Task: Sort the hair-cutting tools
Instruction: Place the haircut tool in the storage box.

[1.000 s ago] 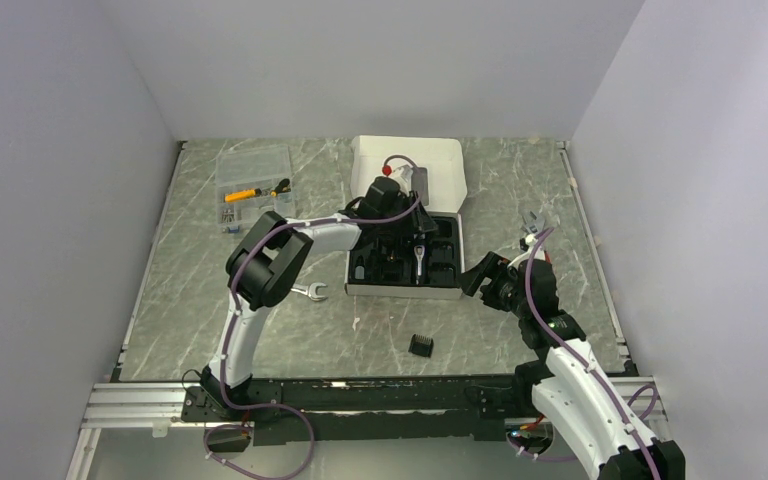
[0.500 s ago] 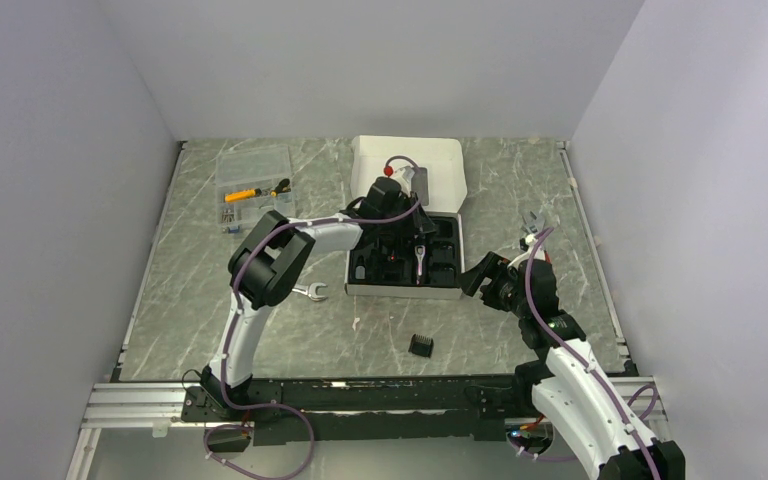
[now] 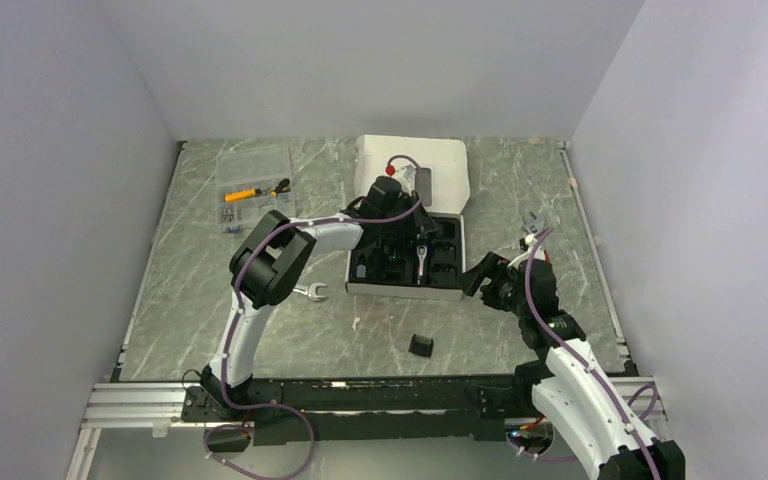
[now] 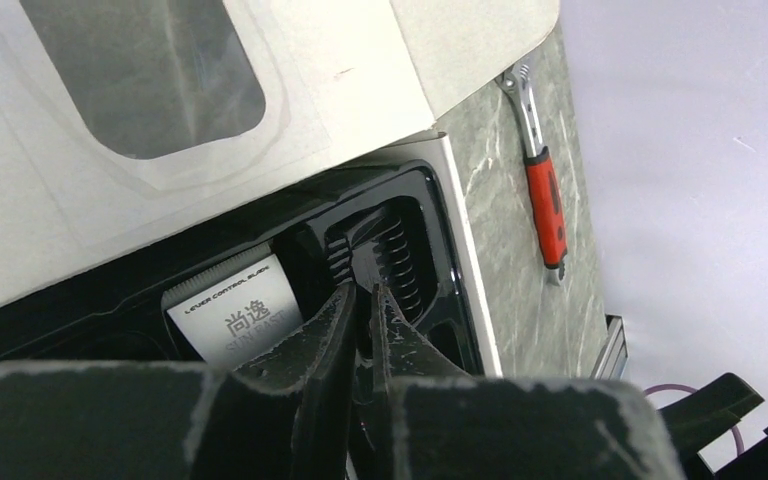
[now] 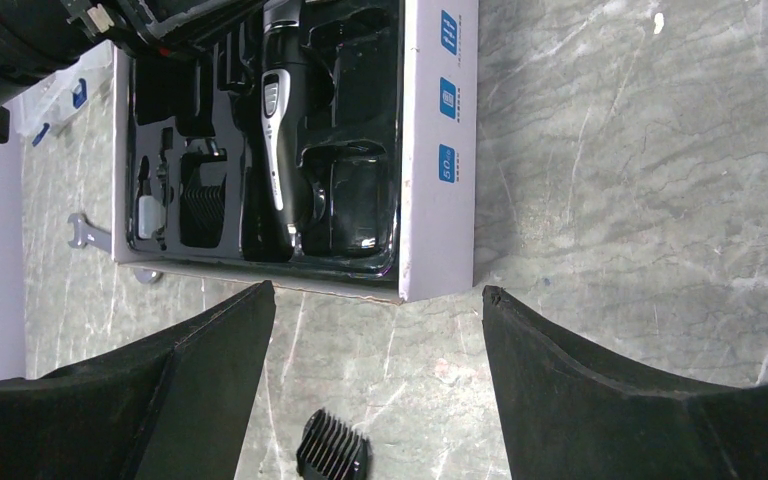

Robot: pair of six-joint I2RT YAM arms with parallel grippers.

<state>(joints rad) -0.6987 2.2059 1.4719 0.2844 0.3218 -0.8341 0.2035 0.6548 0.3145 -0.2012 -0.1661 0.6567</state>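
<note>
Close behind the fingertips of the wide-spread right claw (image 5: 375, 300), a loose comb attachment (image 5: 332, 458) lies on the desk (image 5: 610, 200). It looks like light, stiff plastic with teeth that may be brittle, so it is best pinched across its solid flanks. Just beyond the fingertips sits the tray (image 5: 440, 150), with the clipper (image 5: 278, 150) in its middle slot. The clipper is probably heavier and smooth, best gripped mid-body. Farther on, the left claw (image 4: 362, 292), its arm stretched over the tray, slants forward, narrowed almost shut with nothing seen between, above a seated comb (image 4: 390, 255).
</note>
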